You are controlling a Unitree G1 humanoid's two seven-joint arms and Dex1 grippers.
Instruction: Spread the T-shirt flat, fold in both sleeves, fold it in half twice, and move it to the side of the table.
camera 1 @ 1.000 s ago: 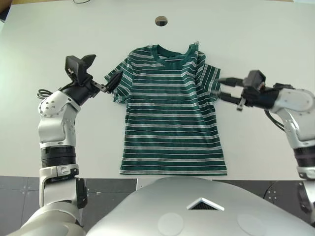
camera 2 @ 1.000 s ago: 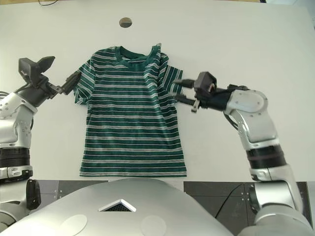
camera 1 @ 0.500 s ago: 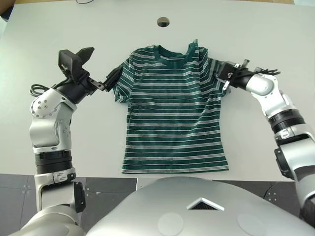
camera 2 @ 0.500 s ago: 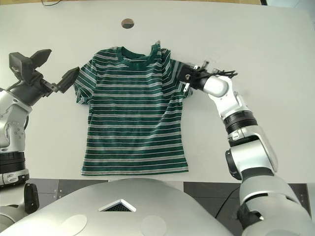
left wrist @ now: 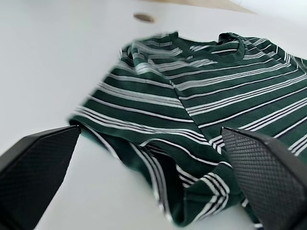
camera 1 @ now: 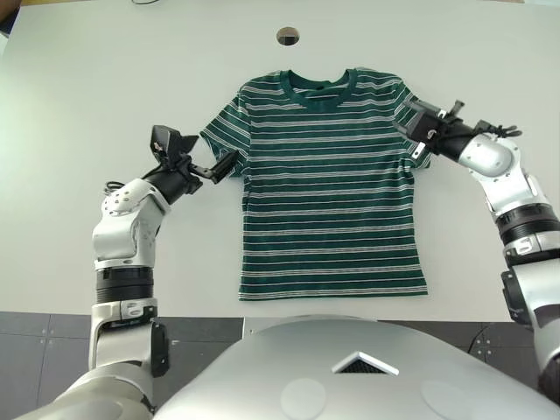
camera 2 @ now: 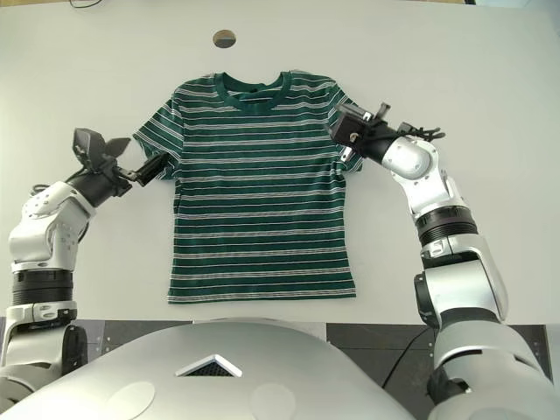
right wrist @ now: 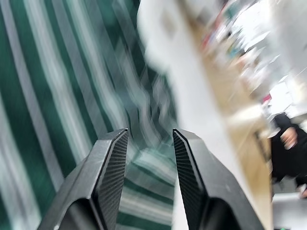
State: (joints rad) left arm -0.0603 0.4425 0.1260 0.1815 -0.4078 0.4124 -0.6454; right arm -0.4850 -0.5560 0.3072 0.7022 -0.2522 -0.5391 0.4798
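head camera: the t-shirt [camera 1: 328,201] lay spread flat in the middle of the white table [camera 1: 105,70], its collar toward the far edge and just short of a small round hole [camera 1: 287,36] in the tabletop. both sleeves stuck out to the sides, neither folded in. the left gripper [camera 1: 213,154] sat low over the table, just beside the hem of the left sleeve [camera 1: 223,136]. the right gripper [camera 1: 418,124] lay on the right sleeve [camera 1: 402,94], near its outer edge.

left wrist camera: the left pincer stood wide, its two black fingers [left wrist: 33,167] far apart. the sleeve's hem, a little rumpled and doubled under, lay on the table between them. the collar and the hole showed beyond.

right wrist camera: the right pincer was narrow, its fingers [right wrist: 110,182] close together, with bunched striped cloth beyond the slim gap, not pinched as far as the blur let me tell. green and white stripes ran beneath, with bare table alongside.
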